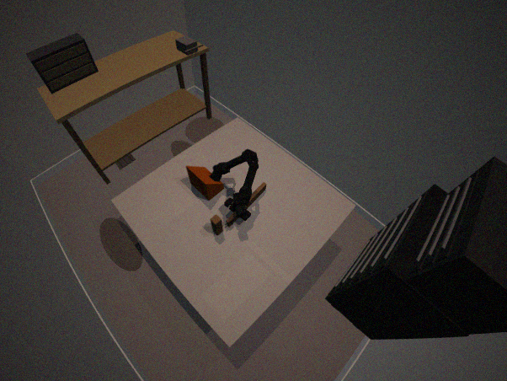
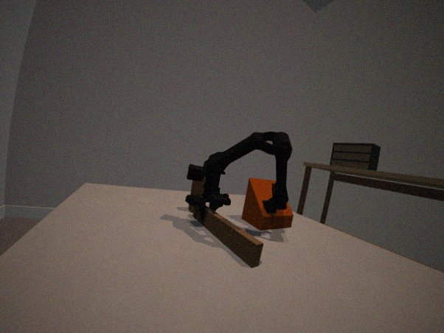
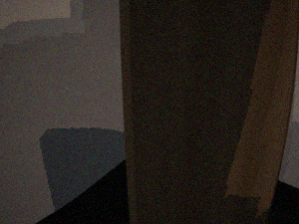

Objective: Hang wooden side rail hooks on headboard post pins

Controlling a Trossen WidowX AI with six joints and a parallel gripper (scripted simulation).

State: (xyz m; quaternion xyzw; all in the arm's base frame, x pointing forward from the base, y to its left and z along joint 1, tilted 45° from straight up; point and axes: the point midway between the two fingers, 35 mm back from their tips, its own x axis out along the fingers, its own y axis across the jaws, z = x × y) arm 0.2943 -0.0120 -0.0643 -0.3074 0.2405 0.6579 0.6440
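Observation:
The wooden side rail (image 1: 258, 191) (image 2: 236, 236) (image 3: 189, 99) lies along the pale table (image 1: 253, 278) (image 2: 111, 280), its far end resting on the surface. My gripper (image 1: 238, 213) (image 2: 206, 213) (image 3: 173, 166) is shut on the rail near its end by the post, with a finger on each side. The headboard post (image 1: 216, 225) (image 2: 196, 187) stands upright just beyond that end, apart from it in the top view; the gripper partly covers it in the exterior view. The hooks, the slot and the pins cannot be made out.
An orange wedge-shaped block (image 1: 204, 181) (image 2: 254, 208) stands beside the arm's base. A wooden workbench (image 1: 126, 75) (image 2: 406, 178) with a drawer unit (image 1: 65, 65) (image 2: 352, 156) is beyond the table. Large dark cabinets (image 1: 421, 291) stand at the right in the top view.

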